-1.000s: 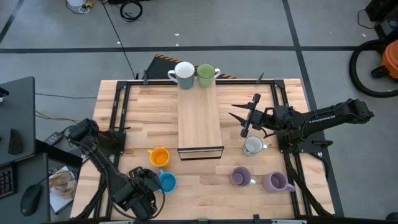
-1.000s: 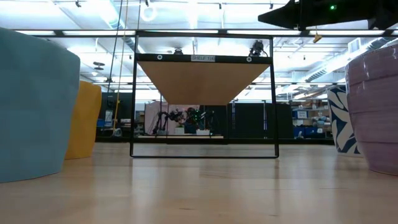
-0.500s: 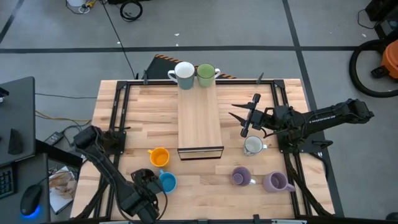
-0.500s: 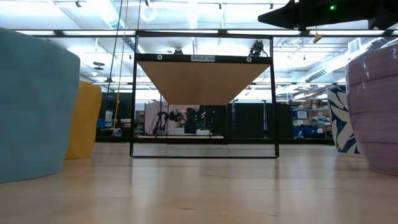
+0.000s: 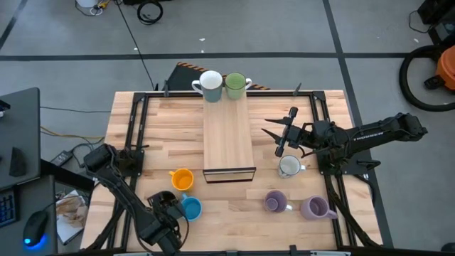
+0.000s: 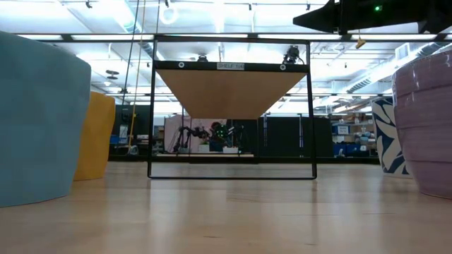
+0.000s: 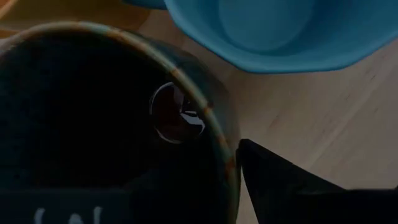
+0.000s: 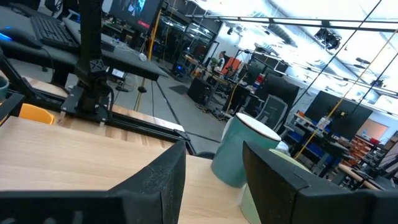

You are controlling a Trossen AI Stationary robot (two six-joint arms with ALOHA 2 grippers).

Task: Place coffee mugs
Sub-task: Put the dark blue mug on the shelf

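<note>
1. Left end effector (image 5: 165,222) sits low at the near tabletop (image 5: 163,135) edge, over the dark mug (image 7: 112,124) beside the blue mug (image 5: 190,207); one finger lies outside the rim, grip uncertain.
2. Right end effector (image 5: 284,136) hovers spread beside the patterned white mug (image 5: 288,166).
3. Likely step: grasping the dark mug, then lifting it to the shelf (image 5: 228,135).
4. Blue-grey mug (image 5: 210,85) and green mug (image 5: 235,85) stand at the shelf's far end; every mug interior that shows looks empty.
</note>
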